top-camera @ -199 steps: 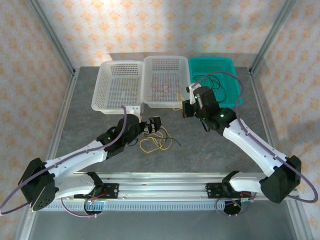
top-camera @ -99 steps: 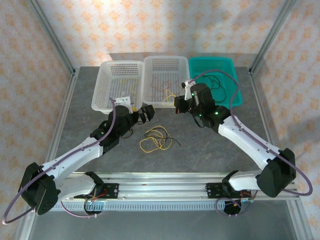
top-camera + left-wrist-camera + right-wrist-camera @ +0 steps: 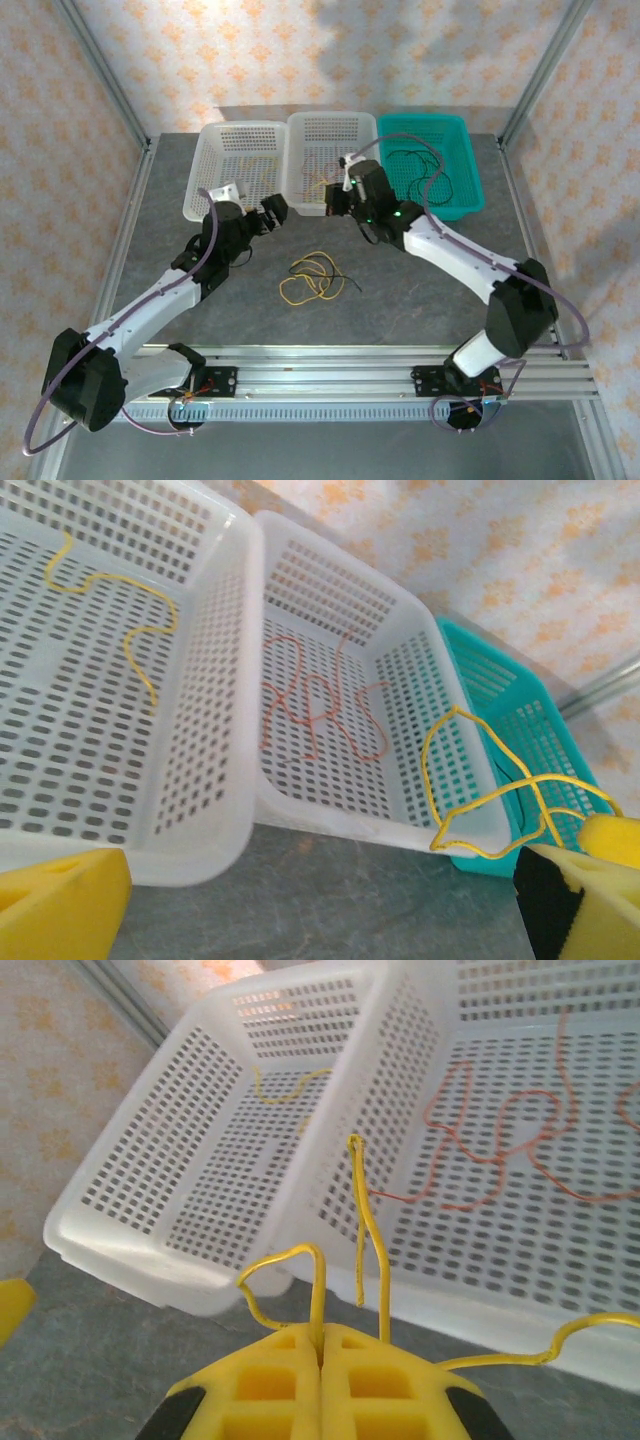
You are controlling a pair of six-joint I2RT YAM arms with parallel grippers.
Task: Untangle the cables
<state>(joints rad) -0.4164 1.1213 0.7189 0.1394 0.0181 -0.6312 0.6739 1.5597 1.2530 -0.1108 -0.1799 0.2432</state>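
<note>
**Right fingers pinching a yellow wire at the basket rim; tangle on the counter**

1. Grip. The right gripper [image 3: 322, 1348] had its fingers pressed together on a yellow wire [image 3: 360, 1215], whose strands emerged from the seam between the pads. The left gripper [image 3: 320, 895] had its fingers spread wide and held nothing.

2. Position and likely reason. The right gripper hung at the near rim of the middle white basket [image 3: 312, 135], keeping the wire clear of the counter [image 3: 400, 300]. The left white basket [image 3: 215, 170] held a yellow cable [image 3: 110, 595], the middle one a reddish-pink cable [image 3: 325, 710], and the teal basket [image 3: 462, 140] a black cable [image 3: 420, 165]. The wire was therefore judged to be held up for sorting by colour, with the left basket as its proper place. The left gripper waited just to the left, by that basket's near right corner, probably to receive or steady the wire.

3. Orientation. The held wire had no single straight run. Its straightest strand stood out of the fingertips toward the far side and was kinked at the tip. One loop arched left and another trailed right.

4. Remaining work. A tangle [image 3: 312, 277] of yellow loops with a black strand lay flat on the counter between the arms, well nearer than the baskets. Its long axis ran left to right, and a black end pointed right.
</note>
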